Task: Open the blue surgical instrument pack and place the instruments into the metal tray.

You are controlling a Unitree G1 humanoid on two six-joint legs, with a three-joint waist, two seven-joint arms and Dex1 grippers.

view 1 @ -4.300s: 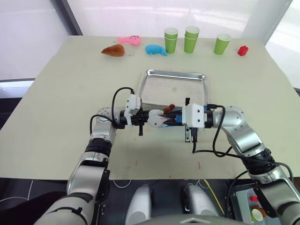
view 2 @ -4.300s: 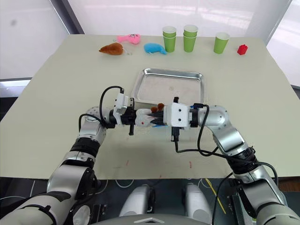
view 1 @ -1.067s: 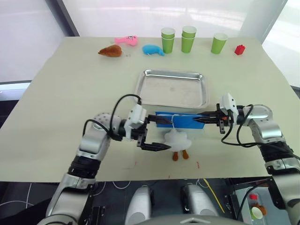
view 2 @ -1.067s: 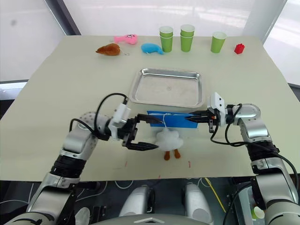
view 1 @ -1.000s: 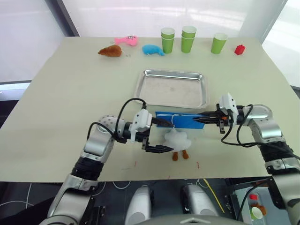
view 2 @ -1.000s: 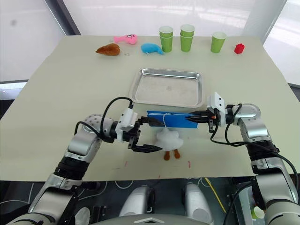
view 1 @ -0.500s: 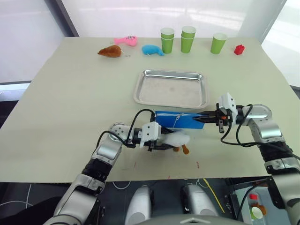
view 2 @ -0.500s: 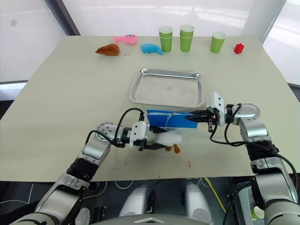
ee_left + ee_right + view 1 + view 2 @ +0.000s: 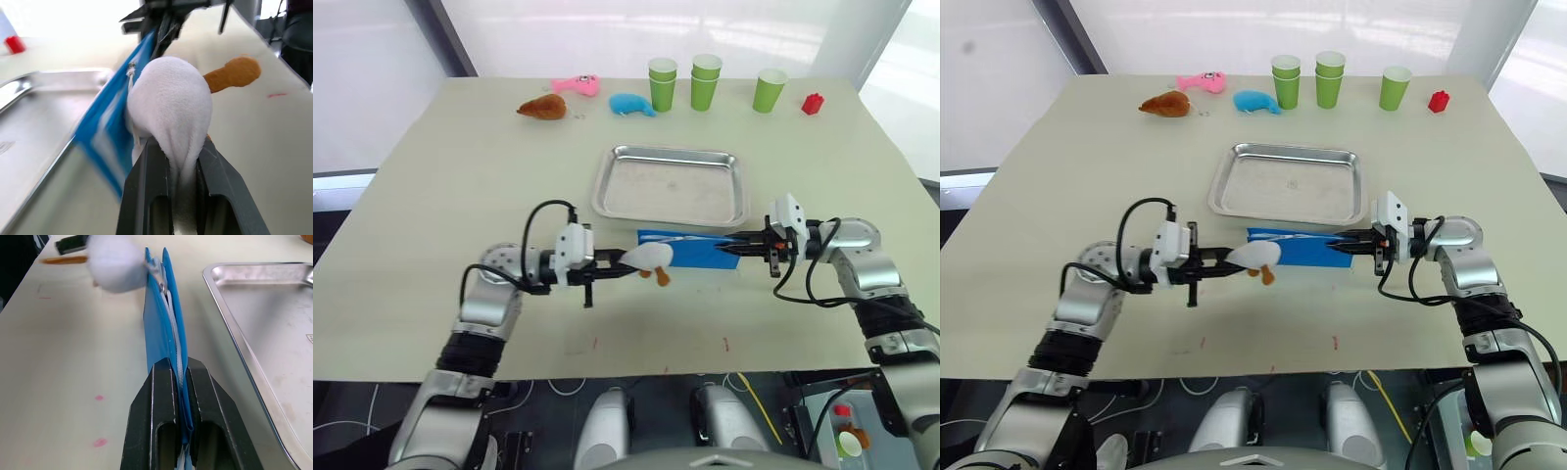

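The blue surgical instrument pack [image 9: 690, 245] stands on its long edge just in front of the metal tray [image 9: 671, 186], which holds nothing. My right gripper [image 9: 736, 249] is shut on the pack's right end; its black fingers [image 9: 161, 382] clamp the blue fabric and white zipper line. My left gripper [image 9: 619, 264] is shut on a white plush charm [image 9: 648, 258] with orange feet. The charm hangs from the zipper at the pack's left end, as the left wrist view shows [image 9: 171, 107]. The instruments are hidden.
Along the far edge of the table stand several green cups [image 9: 707, 80], a red block [image 9: 814, 103], a blue plush toy [image 9: 632, 104], a pink toy [image 9: 578, 85] and a brown toy [image 9: 546, 107]. Bare tabletop lies left of and in front of the pack.
My left gripper shut on the white plush charm in front of the pack, then lifted it up and left to the pack's left end. The right gripper moved down and to the right before that.
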